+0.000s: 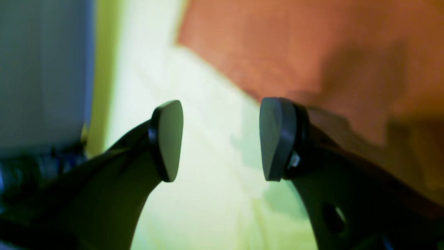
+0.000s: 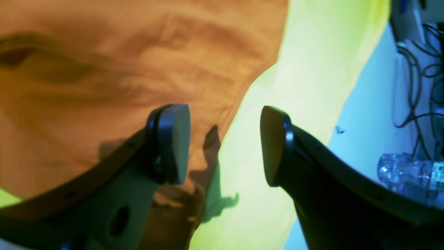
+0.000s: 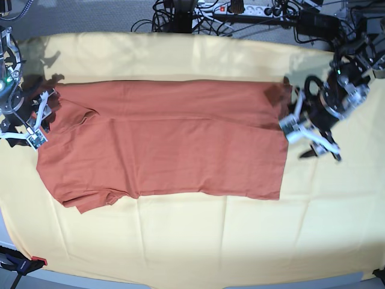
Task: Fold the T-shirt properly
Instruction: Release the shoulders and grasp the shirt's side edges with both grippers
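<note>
We read no writing on the rust-orange short-sleeved cotton T-shirt [image 3: 168, 141], which lies flat, folded lengthwise, across the pale-yellow cloth [image 3: 198, 241] beneath it. Our left gripper [image 1: 221, 140] hovers at the shirt's hem edge, jaws apart and empty. Our right gripper [image 2: 225, 146] hangs gaping at the shirt's sleeve edge. Beyond the shirt, tangled black cables [image 3: 180, 15] crowd a white power strip [image 3: 246, 8].

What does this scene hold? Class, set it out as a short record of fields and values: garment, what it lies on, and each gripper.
Garment: T-shirt, rust-orange, lying flat, lengthwise across the base view
Surface: pale-yellow cloth beneath it
Left gripper: open, empty, by the shirt's edge on the base view's right
Right gripper: open, empty, at the shirt's opposite end
Fold: lengthwise
</note>
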